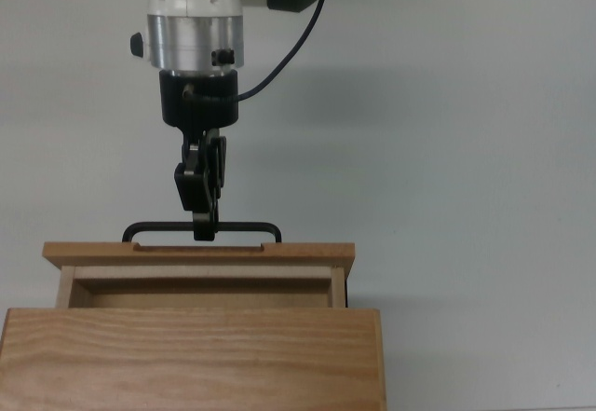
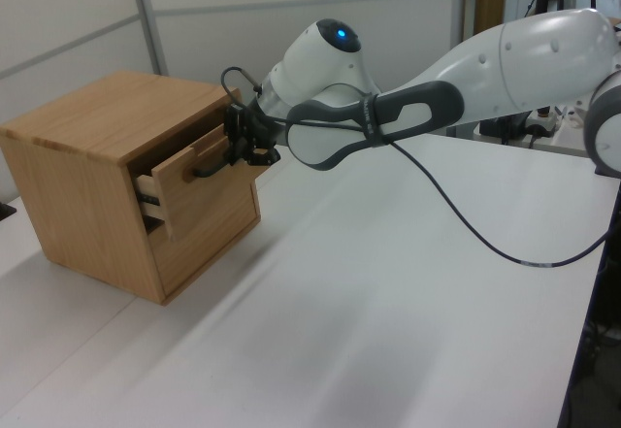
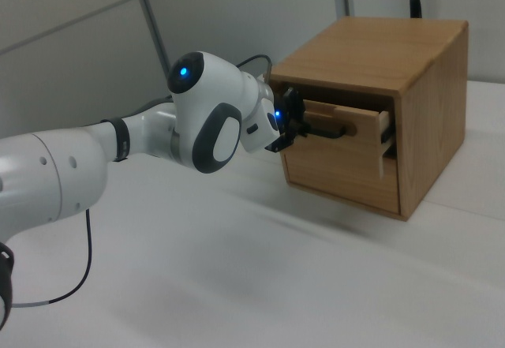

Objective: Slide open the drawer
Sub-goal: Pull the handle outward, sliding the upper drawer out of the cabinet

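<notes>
While my gripper point(image 1: 203, 234) is clamping the black handle point(image 1: 244, 227), the drawer point(image 1: 200, 253) is sitting partly out of the cabinet point(image 1: 191, 357); pulling off-axis risks jamming it or losing grip.

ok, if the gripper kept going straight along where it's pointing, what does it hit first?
The two-finger gripper is already at the thin black metal bar handle. Just behind that comes the light pine-wood drawer's front panel, probably next, with the grained wooden cabinet beyond.

Grained wooden cabinet point(image 2: 87, 147) on white table point(image 2: 388, 292); grey wall panels point(image 2: 291, 11) behind
</notes>
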Available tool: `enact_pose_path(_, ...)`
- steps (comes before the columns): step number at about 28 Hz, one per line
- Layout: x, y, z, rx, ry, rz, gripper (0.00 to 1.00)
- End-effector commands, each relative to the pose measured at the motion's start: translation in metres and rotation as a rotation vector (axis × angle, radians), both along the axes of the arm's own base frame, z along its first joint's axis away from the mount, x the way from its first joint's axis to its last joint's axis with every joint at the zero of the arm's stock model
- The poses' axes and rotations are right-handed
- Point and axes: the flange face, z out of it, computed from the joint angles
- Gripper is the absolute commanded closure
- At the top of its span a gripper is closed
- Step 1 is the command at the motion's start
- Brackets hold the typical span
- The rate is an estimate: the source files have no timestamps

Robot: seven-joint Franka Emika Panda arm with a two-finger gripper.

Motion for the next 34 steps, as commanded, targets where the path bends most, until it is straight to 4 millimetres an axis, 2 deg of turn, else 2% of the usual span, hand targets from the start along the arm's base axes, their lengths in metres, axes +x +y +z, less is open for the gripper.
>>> enact_pose_path(1,-0.028,-0.002,0.016,0.0,0.057,-0.007,1.0)
enact_pose_path(7,-0.039,-0.002,0.02,-0.007,0.105,-0.003,1.0)
enact_pose_path(20,-0.042,-0.001,-0.001,-0.046,0.148,0.039,1.0)
enact_pose_path(23,-0.045,-0.008,0.001,-0.047,0.174,0.031,1.0)
enact_pose_path(26,-0.053,-0.008,0.012,-0.049,0.207,0.03,1.0)
enact_pose_path(34,-0.072,-0.008,0.022,-0.063,0.334,0.046,1.0)
